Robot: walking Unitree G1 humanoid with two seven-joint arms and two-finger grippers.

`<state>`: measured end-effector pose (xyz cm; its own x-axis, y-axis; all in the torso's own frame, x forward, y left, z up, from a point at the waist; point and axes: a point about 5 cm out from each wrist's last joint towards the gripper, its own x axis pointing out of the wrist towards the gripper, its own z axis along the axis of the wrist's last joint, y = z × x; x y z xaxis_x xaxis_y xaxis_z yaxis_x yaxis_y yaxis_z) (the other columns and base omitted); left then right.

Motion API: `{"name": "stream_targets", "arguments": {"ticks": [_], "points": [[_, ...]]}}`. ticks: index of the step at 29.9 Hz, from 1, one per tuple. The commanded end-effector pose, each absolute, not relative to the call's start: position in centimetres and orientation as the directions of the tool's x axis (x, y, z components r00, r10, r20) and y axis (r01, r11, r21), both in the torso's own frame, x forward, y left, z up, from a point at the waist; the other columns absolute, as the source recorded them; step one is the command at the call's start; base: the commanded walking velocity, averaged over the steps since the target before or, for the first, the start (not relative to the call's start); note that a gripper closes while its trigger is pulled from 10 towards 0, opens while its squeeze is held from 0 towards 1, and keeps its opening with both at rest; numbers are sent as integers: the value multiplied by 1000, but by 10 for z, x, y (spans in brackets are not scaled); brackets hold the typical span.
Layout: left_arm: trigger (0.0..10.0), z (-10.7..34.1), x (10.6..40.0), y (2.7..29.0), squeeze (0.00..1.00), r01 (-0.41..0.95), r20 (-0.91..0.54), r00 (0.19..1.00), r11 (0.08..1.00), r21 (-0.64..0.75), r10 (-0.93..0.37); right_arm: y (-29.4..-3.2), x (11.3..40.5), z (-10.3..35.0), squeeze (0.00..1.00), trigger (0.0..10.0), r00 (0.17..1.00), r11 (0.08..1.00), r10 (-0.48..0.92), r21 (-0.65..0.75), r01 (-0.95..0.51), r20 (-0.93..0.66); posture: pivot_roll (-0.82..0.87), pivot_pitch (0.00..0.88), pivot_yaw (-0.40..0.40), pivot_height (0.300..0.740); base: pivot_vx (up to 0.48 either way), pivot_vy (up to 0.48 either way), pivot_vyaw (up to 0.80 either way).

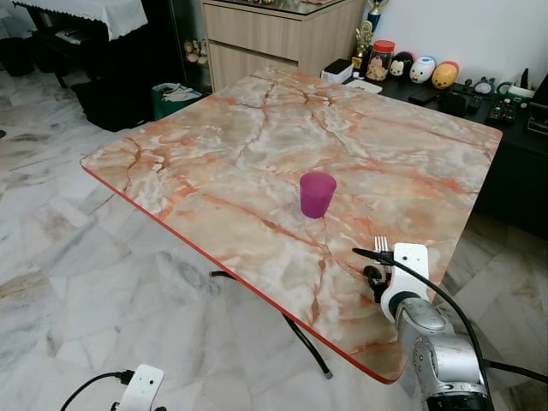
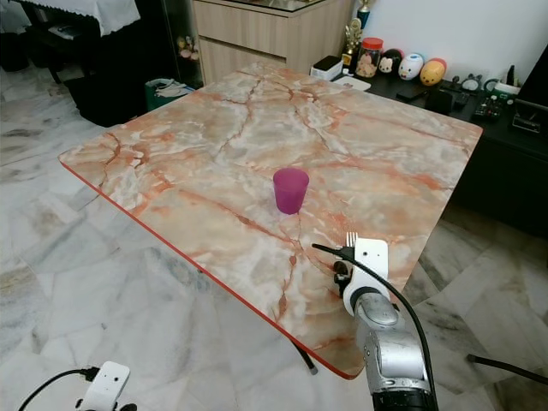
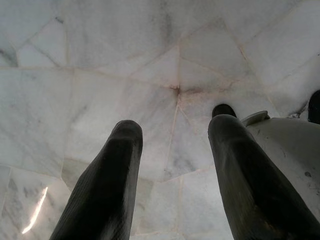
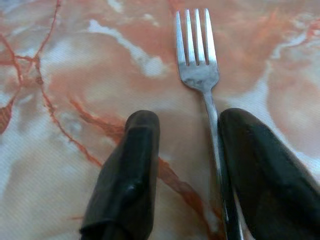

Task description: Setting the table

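the right gripper (image 4: 187,150) hangs just over the marble table (image 1: 214,163) near its front edge, its two black fingers (image 4: 127,175) spread apart. a silver fork (image 4: 200,65) lies flat on the table between them, its handle running along the inner side of one finger while the other finger stands clear of it; whether that finger touches the handle cannot be told. the tines point away from the wrist, toward the middle of the table. a purple plastic cup (image 1: 317,193) stands upright on the table, further in from the fork and well apart from it. the left gripper (image 3: 172,165) hangs idle beside the table, low over the pale marble floor (image 3: 100,60), its fingers spread with nothing between them. beyond the table's far edge a dark sideboard (image 1: 514,163) carries small figurines and a jar.
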<state>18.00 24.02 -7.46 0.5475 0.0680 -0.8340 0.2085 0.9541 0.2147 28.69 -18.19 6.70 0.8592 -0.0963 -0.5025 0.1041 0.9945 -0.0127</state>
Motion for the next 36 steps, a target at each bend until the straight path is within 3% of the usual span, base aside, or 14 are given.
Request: {"name": "stream_targets", "arguments": {"ticks": [1,31,32,33,34,35,36], "points": [[10000,-76,178,240,0,215,-840,539,954,210,63,-185,287,63,0,0,847,992,-115,-19,123,-520,25,0,-20,728,0,0,0],[10000,-77,177,238,0,212,-843,534,955,209,66,-180,293,64,0,0,864,993,-108,-10,118,-492,28,0,-24,728,0,0,0],[10000,-77,177,238,0,206,-842,535,956,209,69,-181,295,68,0,1804,880,992,-121,-14,129,-460,30,0,-25,728,0,0,0],[10000,-77,177,238,0,206,-842,535,956,209,69,-181,295,68,0,1804,880,992,-121,-14,129,-460,30,0,-25,728,0,0,0],[10000,-77,177,238,0,196,-840,537,958,210,74,-183,297,76,0,5373,907,990,-136,-28,136,-400,30,0,-26,728,0,0,0],[10000,-77,177,239,0,187,-840,538,960,208,77,-182,299,82,0,10000,925,991,-134,-41,128,-356,30,0,-26,728,0,0,0],[10000,-77,177,239,0,182,-839,538,961,208,79,-182,299,86,0,10000,936,991,-134,-53,124,-324,28,0,-28,728,0,0,0]]}}
